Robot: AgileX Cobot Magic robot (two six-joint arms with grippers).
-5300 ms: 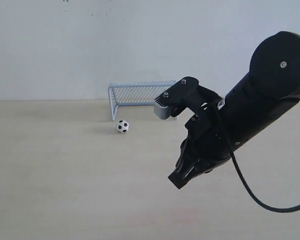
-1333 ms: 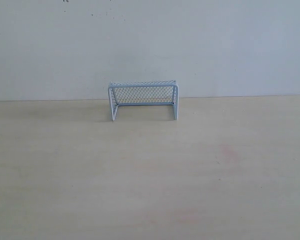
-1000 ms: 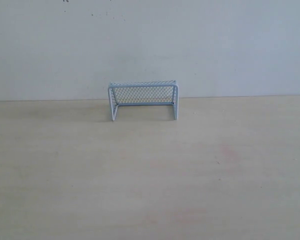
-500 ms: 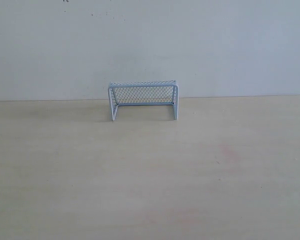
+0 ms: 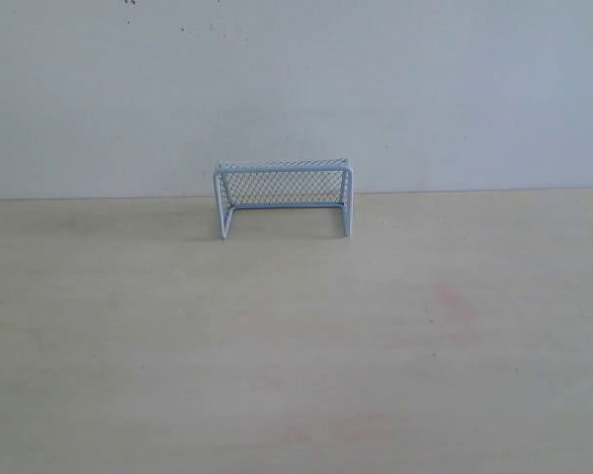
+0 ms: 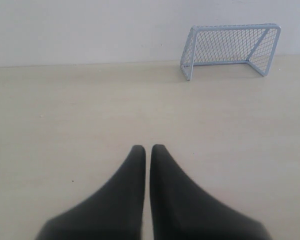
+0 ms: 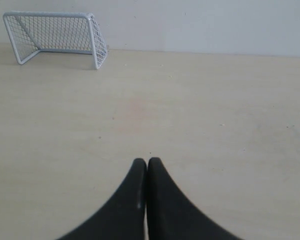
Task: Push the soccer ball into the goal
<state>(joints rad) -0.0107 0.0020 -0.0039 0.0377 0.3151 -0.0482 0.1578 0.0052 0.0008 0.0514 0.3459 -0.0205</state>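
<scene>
From the exterior view, the goal (image 5: 283, 193) stands upright at the far edge of the pale wooden table (image 5: 296, 375). It sits a little left of the middle, with its mouth facing the near side. Its white tube frame and mesh back sit just in front of the plain light wall (image 5: 296, 89). A faint pinkish mark (image 5: 453, 302) shows on the tabletop, to the right of the goal and nearer than it. Neither arm reaches into this view. I cannot tell where the soccer ball is from here, nor from either wrist view.

In the left wrist view, the left gripper (image 6: 148, 148) hangs over bare tabletop, well apart from the goal (image 6: 230, 47), which lies farther off and to its right. The two black fingers (image 6: 125, 200) run side by side with only a hairline slit between them, so the jaws are together with nothing in them.

In the right wrist view, the right gripper (image 7: 146, 161) is likewise over bare wood, with the goal (image 7: 55, 35) well away, farther off and to its left. Its jaws are pressed together at the tips and hold nothing. The faint pinkish mark (image 7: 135, 112) lies on the table between this gripper and the goal.
</scene>
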